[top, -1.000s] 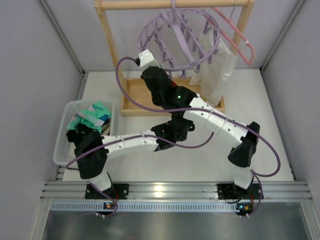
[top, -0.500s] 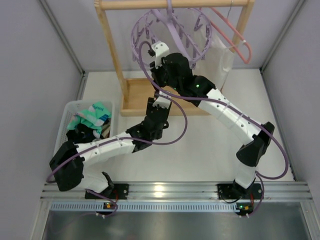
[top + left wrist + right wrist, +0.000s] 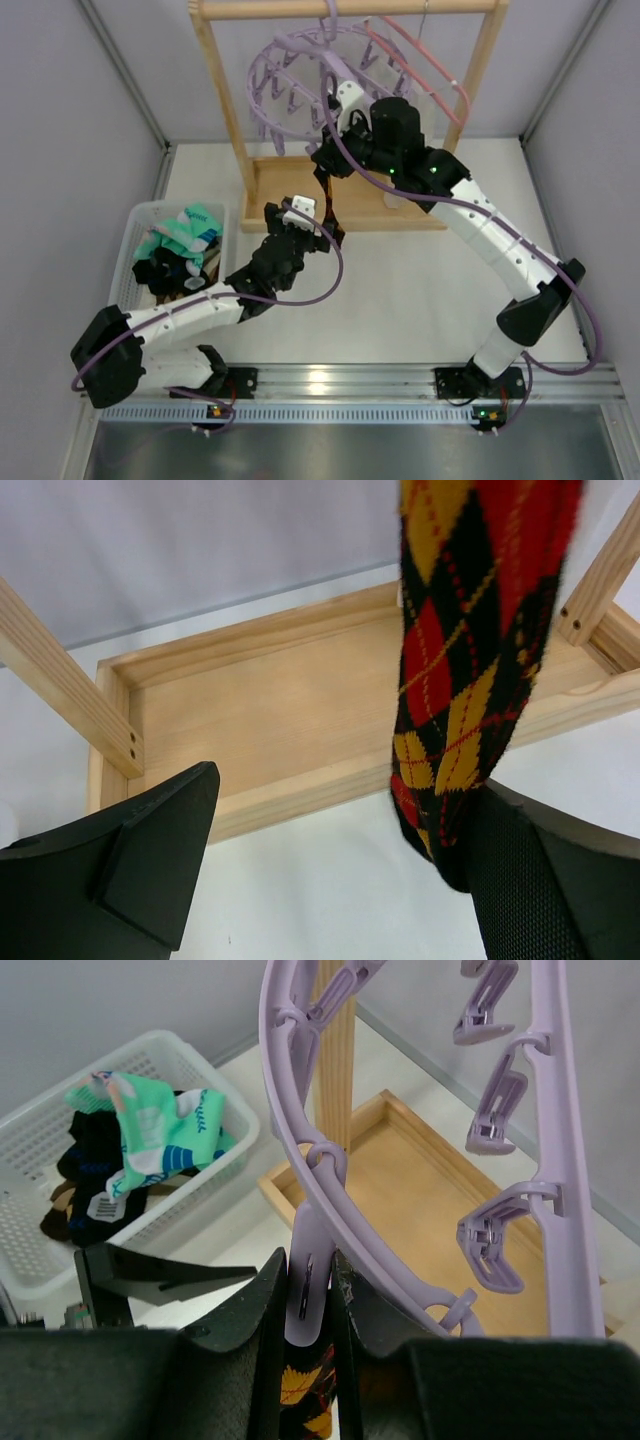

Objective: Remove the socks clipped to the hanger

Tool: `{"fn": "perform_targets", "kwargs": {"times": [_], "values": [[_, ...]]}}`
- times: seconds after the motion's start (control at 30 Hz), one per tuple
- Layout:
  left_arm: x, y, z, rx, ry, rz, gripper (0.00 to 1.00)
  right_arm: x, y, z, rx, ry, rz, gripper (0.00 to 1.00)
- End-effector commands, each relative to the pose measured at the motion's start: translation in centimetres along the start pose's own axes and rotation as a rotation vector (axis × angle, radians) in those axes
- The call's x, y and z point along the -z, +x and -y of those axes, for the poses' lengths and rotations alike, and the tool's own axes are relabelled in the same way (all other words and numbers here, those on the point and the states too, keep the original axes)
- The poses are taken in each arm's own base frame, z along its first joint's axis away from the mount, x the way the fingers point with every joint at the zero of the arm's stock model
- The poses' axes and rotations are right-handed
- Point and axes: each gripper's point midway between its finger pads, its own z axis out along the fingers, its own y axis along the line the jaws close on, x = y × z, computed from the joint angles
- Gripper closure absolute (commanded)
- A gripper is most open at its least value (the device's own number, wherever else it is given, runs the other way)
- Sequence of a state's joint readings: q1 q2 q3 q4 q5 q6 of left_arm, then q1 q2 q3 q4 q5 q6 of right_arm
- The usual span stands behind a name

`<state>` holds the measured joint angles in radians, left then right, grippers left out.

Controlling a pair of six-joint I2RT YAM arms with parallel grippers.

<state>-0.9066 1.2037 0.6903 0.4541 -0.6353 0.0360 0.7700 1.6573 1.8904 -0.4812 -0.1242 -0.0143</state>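
The lavender ring hanger [image 3: 300, 75] hangs from the wooden rack's top bar. My right gripper [image 3: 310, 1260] is shut on one of its dangling clips [image 3: 308, 1295], just under the ring [image 3: 300, 1110]. From that clip hangs an argyle sock [image 3: 470, 670] in black, red and yellow, and a little of it shows below the clip [image 3: 305, 1395]. My left gripper [image 3: 340, 880] stands wide open low under the hanger. The sock's toe rests against its right finger [image 3: 540, 880], while the left finger [image 3: 150, 870] is apart from it. In the top view the left gripper [image 3: 322, 232] is below the right gripper [image 3: 328, 165].
A white basket [image 3: 128, 265] at the left holds teal-green and black socks [image 3: 185, 235]. The wooden rack [image 3: 222, 100] has a shallow base tray [image 3: 270, 710] right behind the sock. A thin pink coat hanger [image 3: 425, 60] hangs at the rack's right.
The left arm has moved left and its gripper has opened wide. The right gripper has turned almost in place, and the hanger has swung left.
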Motion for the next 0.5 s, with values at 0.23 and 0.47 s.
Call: {"fn": "perform_targets", "kwargs": {"times": [0.23, 0.47], "values": [[-0.5, -5.5, 3.0, 0.095, 0.192, 0.21, 0.02, 3.8, -3.1, 0.9, -0.006, -0.136, 0.106, 1.0], [-2.5, -7.0, 5.1, 0.092, 0.23, 0.248, 0.05, 4.4, -3.0, 0.3, -0.052, -0.196, 0.106, 1.0]]}}
